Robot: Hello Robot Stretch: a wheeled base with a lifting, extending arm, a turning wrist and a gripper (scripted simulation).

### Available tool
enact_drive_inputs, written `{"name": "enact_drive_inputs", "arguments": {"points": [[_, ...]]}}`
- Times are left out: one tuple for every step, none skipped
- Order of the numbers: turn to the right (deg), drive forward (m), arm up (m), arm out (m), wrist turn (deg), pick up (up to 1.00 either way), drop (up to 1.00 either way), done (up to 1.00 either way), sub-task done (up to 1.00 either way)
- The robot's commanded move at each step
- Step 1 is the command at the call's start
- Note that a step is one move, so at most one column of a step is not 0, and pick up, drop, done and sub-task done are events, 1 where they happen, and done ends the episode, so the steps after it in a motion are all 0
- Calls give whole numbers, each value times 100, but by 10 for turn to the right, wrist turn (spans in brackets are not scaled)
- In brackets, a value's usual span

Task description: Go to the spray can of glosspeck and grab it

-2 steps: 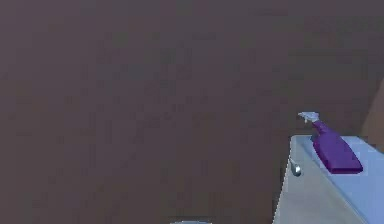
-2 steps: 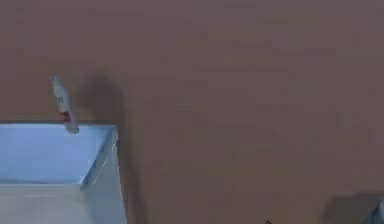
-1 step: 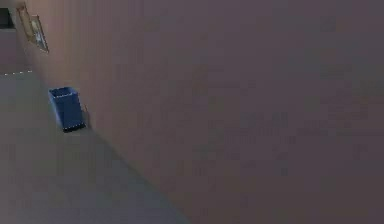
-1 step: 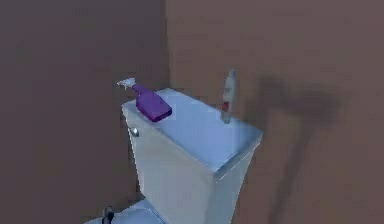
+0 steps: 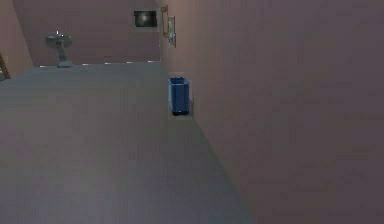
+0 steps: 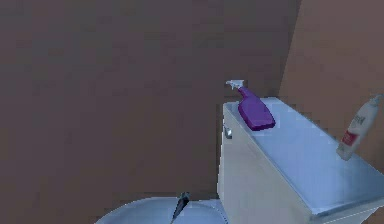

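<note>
Hand (image 6: pixel 180 206) by the toilet bowl (image 6: pixel 135 213), grip can't tell — purple spray bottle (image 6: pixel 256 110) lies on the tank lid (image 6: pixel 300 155), apart.

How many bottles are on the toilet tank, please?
2: a purple spray bottle lying on the tank lid, a white bottle at the picture's right edge; more may lie beyond.

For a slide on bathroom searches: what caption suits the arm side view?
Purple spray bottle lying on a white toilet tank's lid, a white bottle with a red label farther right.

A blue bin (image 5: pixel 178 95) stands by the wall (image 5: pixel 290 100), a sink (image 5: pixel 60 45) beyond.
</note>
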Motion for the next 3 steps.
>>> {"name": "enact_drive_inputs", "arguments": {"points": [[0, 0, 50, 0, 0, 0, 0, 0, 0], [0, 0, 14, 0, 0, 0, 0, 0, 0], [0, 0, 0, 22, 0, 0, 0, 0, 0]]}}
